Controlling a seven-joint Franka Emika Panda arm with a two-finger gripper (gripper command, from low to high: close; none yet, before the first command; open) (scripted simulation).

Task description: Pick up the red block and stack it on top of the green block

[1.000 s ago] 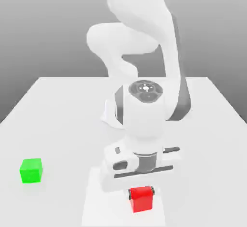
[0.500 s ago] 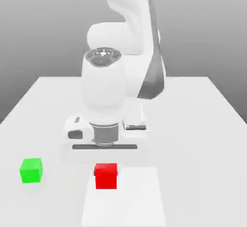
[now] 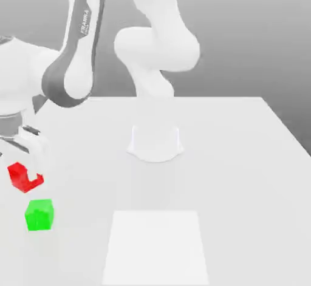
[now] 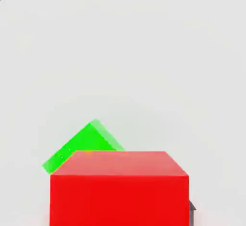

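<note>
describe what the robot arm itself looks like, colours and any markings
The arm is glossy white with rounded, bulbous links and dark grey panels at the joints. One grey strip bears white FRANKA lettering. It rises from a round white base on the table. The gripper is white too.

A simulated test bench: bare white table (image 3: 243, 157), featureless grey backdrop.

The pale grey counter (image 3: 243, 157) carries the green block (image 3: 39, 214), resting near its left edge as the exterior view shows it. The arm's white base (image 3: 155, 142) stands toward the counter's far edge, midway across.
</note>
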